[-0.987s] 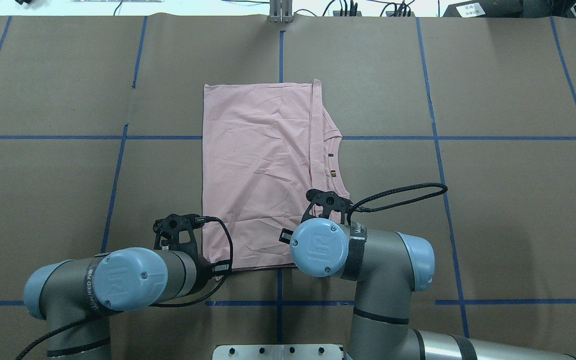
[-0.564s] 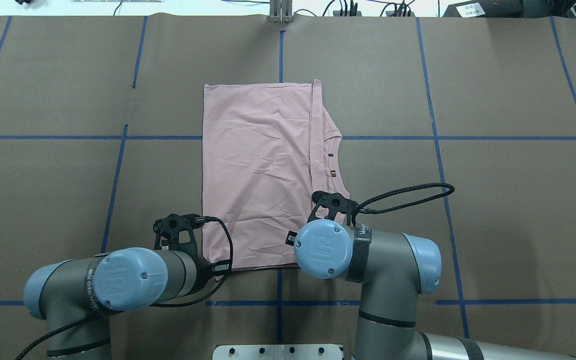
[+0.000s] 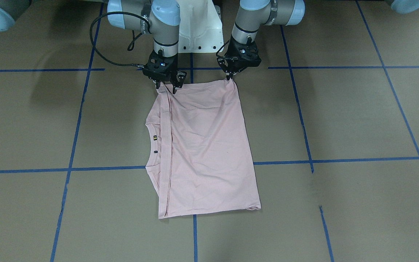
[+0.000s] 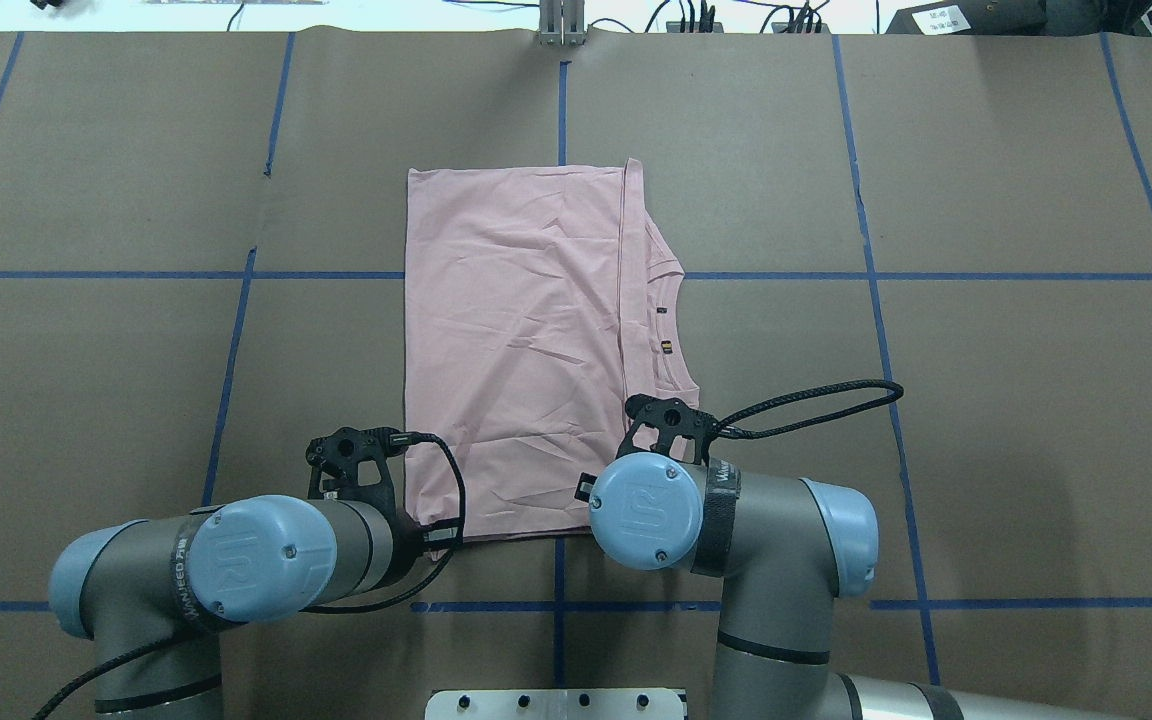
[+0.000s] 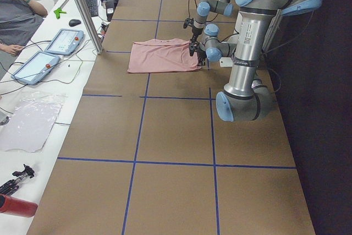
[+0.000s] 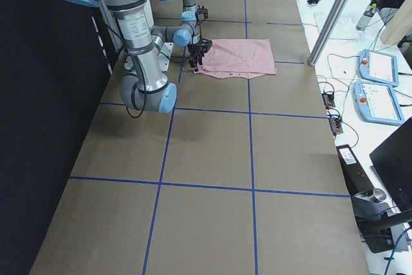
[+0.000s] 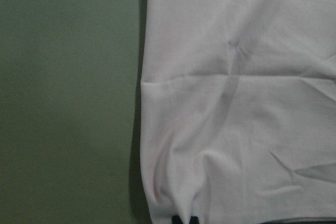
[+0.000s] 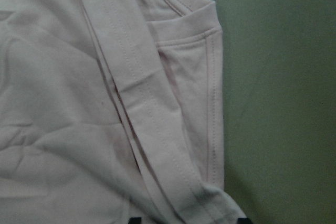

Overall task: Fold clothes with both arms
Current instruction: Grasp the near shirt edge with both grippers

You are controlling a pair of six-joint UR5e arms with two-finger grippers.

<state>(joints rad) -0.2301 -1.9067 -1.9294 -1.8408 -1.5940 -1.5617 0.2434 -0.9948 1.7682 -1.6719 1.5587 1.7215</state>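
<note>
The pale pink T-shirt lies folded into a tall rectangle mid-table, print hidden, with its collar and small tags on my right side. My left gripper is shut on the shirt's near left corner, and the cloth peaks up into it; the left wrist view shows its tips together on the fabric. My right gripper stands open over the near right corner. Its fingertips are spread, with the folded sleeve hem between them. In the overhead view both wrists cover the shirt's near corners.
The brown table cover carries a grid of blue tape lines. The white pedestal stands just behind the grippers. Beyond the far edge there are a metal post, tablets, cables and a seated person.
My right wrist has shifted slightly rightwards and back toward the shirt's near edge, its cable loop moving with it. The left arm and the shirt have not moved.
</note>
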